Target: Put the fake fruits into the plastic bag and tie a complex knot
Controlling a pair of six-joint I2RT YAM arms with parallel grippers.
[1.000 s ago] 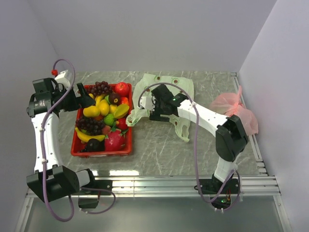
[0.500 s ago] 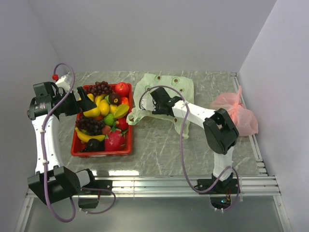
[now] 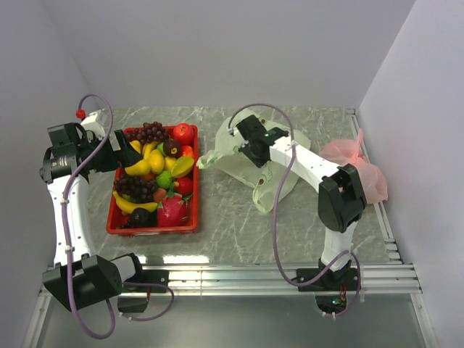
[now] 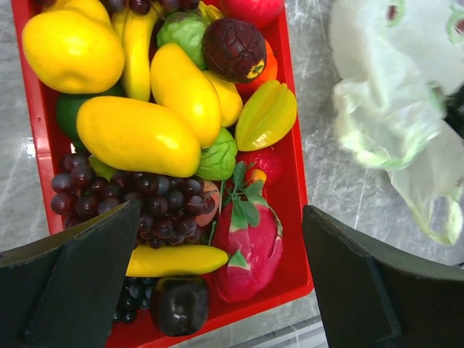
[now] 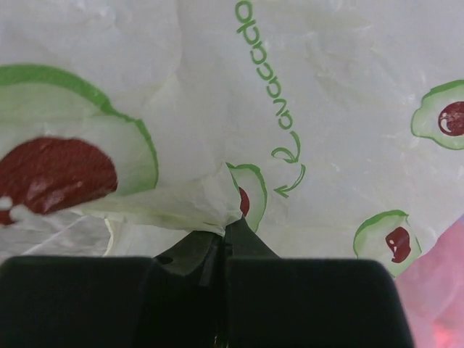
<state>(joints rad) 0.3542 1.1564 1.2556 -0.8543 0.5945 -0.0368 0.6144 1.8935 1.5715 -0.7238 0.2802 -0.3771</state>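
While right claw (image 5: 223,235) pinches plastic bag (image 5: 304,94) | pinch hidden from above

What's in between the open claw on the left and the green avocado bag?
The red tray heaped with fake fruits, then some bare table before the plastic bag; the top view shows it.

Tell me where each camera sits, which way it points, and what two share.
Top external: above and behind, looking down on table, left arm, right arm.
Left wrist: over the red tray, facing down at fake fruits; open left gripper frames the bottom.
Right wrist: close against the plastic bag; shut right gripper pinches a fold.
Shared: left wrist and top both show tray and bag.
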